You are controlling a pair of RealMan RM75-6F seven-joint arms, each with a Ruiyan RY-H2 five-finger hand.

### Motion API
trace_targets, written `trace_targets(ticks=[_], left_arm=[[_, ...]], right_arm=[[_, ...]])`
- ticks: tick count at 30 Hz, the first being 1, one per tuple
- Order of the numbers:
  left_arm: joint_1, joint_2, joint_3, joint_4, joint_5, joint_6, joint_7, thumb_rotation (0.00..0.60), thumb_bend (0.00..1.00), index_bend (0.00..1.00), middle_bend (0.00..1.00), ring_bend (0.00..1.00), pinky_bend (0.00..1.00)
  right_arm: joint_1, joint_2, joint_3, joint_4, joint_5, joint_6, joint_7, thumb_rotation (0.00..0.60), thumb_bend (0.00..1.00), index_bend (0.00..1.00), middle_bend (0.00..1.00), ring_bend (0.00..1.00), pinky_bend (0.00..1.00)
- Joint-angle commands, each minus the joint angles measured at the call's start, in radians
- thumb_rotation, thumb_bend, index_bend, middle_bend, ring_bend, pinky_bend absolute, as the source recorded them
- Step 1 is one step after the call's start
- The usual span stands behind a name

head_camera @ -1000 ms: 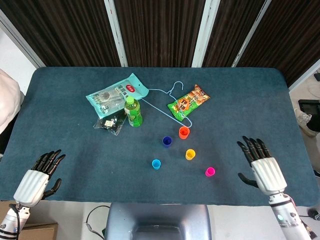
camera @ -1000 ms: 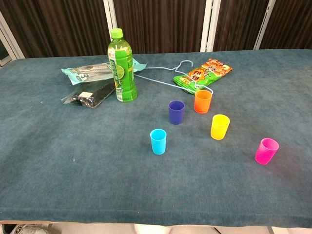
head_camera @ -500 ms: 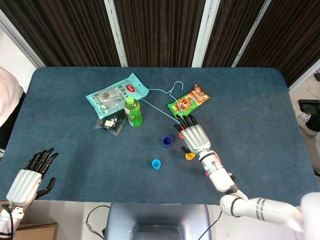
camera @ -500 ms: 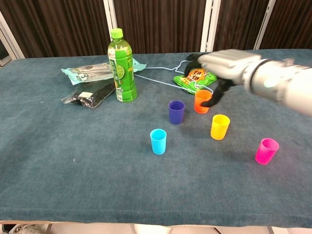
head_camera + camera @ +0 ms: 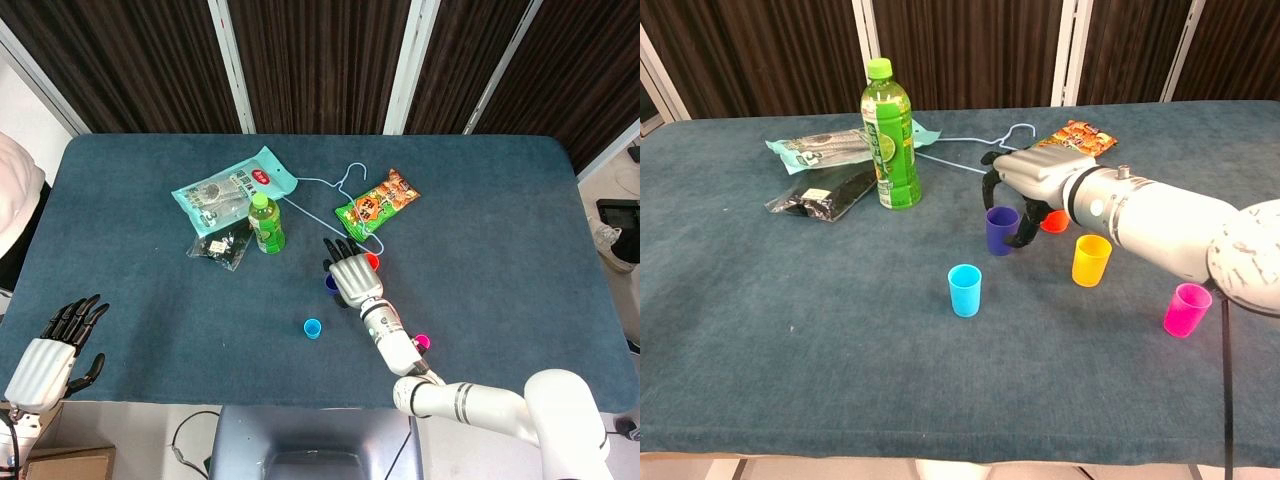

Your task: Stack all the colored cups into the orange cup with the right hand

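Observation:
My right hand (image 5: 352, 275) (image 5: 1030, 185) is down around the dark blue cup (image 5: 328, 285) (image 5: 998, 232), fingers to its left and thumb to its right, closing on it; the cup stands on the cloth. Just right of it, the orange cup (image 5: 374, 260) (image 5: 1057, 222) is partly hidden behind the hand. The yellow cup (image 5: 1090, 260) stands nearer me, hidden by my arm in the head view. The light blue cup (image 5: 313, 328) (image 5: 964, 290) and the pink cup (image 5: 422, 343) (image 5: 1186, 309) stand apart near the front. My left hand (image 5: 45, 350) hangs open at the front left corner.
A green bottle (image 5: 266, 223) (image 5: 890, 135) stands upright left of the cups. Behind them lie a snack bag (image 5: 378, 203), a wire hanger (image 5: 340, 190), a teal packet (image 5: 232, 190) and a black packet (image 5: 220, 245).
My right hand swung in from the front right, passed the orange cup and now sits around the dark blue cup. The left hand drifted slightly to the left. No cup has moved.

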Motion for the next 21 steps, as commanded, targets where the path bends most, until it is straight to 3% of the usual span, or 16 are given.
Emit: trace_targets(ticks=[1,9,14,21], left_arm=[[0.001,0.000,0.002,0.000,0.002,0.000,0.002,0.600,0.47,0.00,0.00,0.00,0.11],[0.001,-0.001,0.002,-0.002,0.003,-0.002,0.008,0.600,0.47,0.00,0.00,0.00,0.11],[0.001,-0.002,0.004,-0.002,0.006,-0.003,0.010,0.600,0.47,0.00,0.00,0.00,0.11],[0.001,-0.007,0.008,-0.005,0.014,-0.006,0.026,0.600,0.47,0.00,0.00,0.00,0.11]], right_arm=[[0.005,-0.008,-0.005,0.009,0.007,0.018,-0.001,0.600,0.45,0.56,0.00,0.00,0.00],[0.006,0.010,0.001,-0.033,-0.001,0.081,0.015,0.600,0.46,0.65,0.05,0.00,0.00],[-0.032,0.082,0.021,-0.112,-0.063,0.162,0.080,0.600,0.46,0.64,0.05,0.00,0.00],[-0.071,0.184,0.013,-0.172,-0.029,0.187,0.066,0.600,0.46,0.64,0.05,0.00,0.00]])
